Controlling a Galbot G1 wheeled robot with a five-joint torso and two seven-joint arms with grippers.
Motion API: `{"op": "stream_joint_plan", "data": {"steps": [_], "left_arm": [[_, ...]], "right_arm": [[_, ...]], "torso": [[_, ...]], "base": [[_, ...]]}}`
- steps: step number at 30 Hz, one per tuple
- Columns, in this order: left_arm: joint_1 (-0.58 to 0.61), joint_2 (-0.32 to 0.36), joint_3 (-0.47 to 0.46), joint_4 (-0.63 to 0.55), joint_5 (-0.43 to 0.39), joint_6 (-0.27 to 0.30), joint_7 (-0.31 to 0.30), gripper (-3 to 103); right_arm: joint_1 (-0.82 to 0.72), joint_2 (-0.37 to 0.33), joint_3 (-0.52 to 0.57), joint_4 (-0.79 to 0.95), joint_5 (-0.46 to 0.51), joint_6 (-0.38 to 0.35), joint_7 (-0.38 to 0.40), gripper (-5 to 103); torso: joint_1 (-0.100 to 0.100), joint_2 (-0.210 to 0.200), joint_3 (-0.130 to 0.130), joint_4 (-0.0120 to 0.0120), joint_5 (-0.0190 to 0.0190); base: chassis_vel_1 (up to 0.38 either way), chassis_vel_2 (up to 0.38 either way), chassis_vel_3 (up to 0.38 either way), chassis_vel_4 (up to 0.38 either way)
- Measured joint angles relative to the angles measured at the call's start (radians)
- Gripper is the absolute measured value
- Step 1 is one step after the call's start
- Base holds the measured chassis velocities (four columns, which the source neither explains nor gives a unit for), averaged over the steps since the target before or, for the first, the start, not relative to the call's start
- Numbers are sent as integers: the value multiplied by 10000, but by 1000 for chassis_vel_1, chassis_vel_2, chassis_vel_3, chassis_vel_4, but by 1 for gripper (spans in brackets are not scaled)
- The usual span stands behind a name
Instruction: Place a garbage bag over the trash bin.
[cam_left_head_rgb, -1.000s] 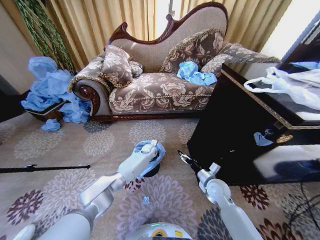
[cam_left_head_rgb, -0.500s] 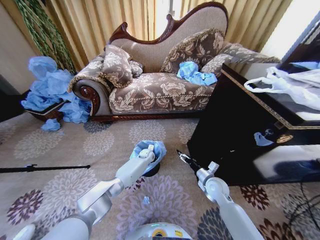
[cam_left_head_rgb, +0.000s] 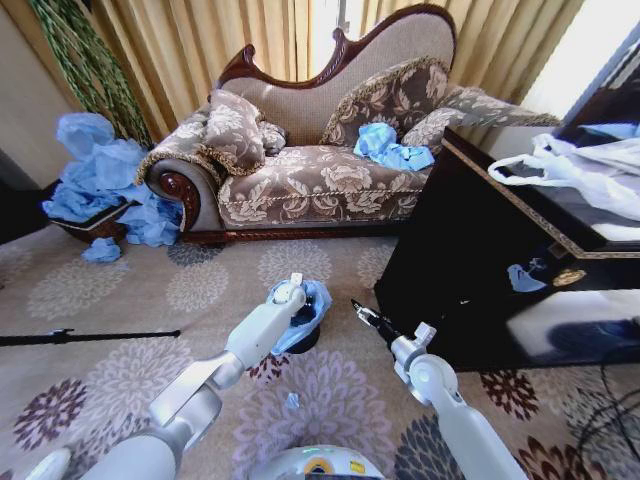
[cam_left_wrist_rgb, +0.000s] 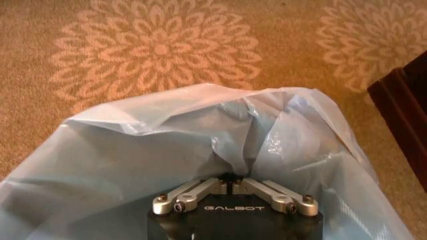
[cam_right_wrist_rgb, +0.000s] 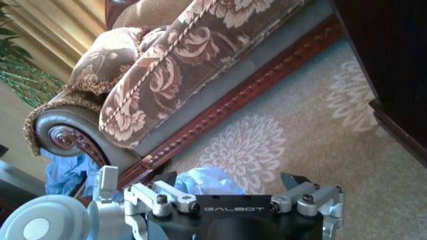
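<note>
We're mid-fit on the liner: the garbage bag (cam_left_head_rgb: 303, 312) sits draped over the trash bin (cam_left_head_rgb: 304, 343) on the carpet (cam_left_head_rgb: 120, 370), at about 12 o'clock from our base, w/ the sofa (cam_left_head_rgb: 300, 180) well beyond it and the big heap of blue bags (cam_left_head_rgb: 100, 180) off at 10 o'clock. Starting from the left: our left hand (cam_left_head_rgb: 291, 296) is on top of the bag, right over the bin's mouth, and in the left wrist view the left hand (cam_left_wrist_rgb: 231, 181) has its fingers brought together on a pinch of the blue film, so we read it as clenched on the bag, plastic bunching up around the tips. The bin itself is mostly covered; just a dark sliver of its wall peeks out under the bag's lower edge. Moving right: our right hand (cam_left_head_rgb: 361, 312) hangs just beside the bin at about 1 o'clock, apart from the bag, fingers spread wide per the right wrist view (cam_right_wrist_rgb: 230, 186) and gripping nothing. Further right stands the dark cabinet (cam_left_head_rgb: 470, 260) w/ white bags (cam_left_head_rgb: 570, 170) on top. Our judgement: the bag is on but prob. not seated all round. Next move calls for pulling the film down past the rim on the uncovered side w/o dragging the light bin over, and the free right hand looks well placed to catch the opposite edge.
</note>
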Motion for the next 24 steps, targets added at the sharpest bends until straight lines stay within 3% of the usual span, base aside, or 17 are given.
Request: {"op": "stream_joint_plan", "data": {"steps": [9, 15, 21, 24], "left_arm": [[439, 257, -55, -792, -332, 44, -43, 0], [1028, 642, 24, -1758, -569, 57, -505, 26], [1454, 1093, -186, -2845, -856, 57, -701, 43], [1961, 1443, -790, -4284, -1625, 57, -1270, 59]], "right_arm": [[-156, 1, 17, 214, -5, 0, 68, 100], [-298, -12, 76, 358, -5, 0, 76, 100], [-474, 4, 177, 439, -27, 0, 61, 100], [-653, 80, 284, 597, -93, 12, 50, 100]], "torso": [[0, 0, 0, -1, 0], [0, 0, 0, 0, -1], [0, 0, 0, 0, -1], [1, 0, 0, -2, -1]], "base": [[0, 0, 0, 0], [0, 0, 0, 0], [0, 0, 0, 0], [0, 0, 0, 0]]}}
